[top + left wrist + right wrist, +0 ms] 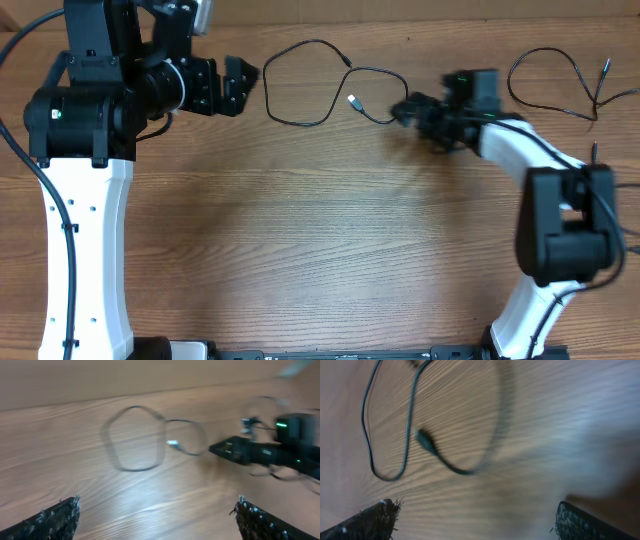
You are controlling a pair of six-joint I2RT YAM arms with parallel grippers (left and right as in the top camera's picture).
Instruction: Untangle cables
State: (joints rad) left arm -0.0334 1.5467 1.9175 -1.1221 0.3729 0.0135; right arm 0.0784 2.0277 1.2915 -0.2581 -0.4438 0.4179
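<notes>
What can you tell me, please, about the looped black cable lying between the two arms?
The cable is a thin black flexible cord lying flat on the wooden table. It forms one large loop and a smaller curve beside it, a small silver plug lying inside that curve. The curve runs up to the open right claw; contact is unclear.

Even soft light; overhead view sharp except for the blurred right arm; both wrist views motion-blurred, right worst.
</notes>
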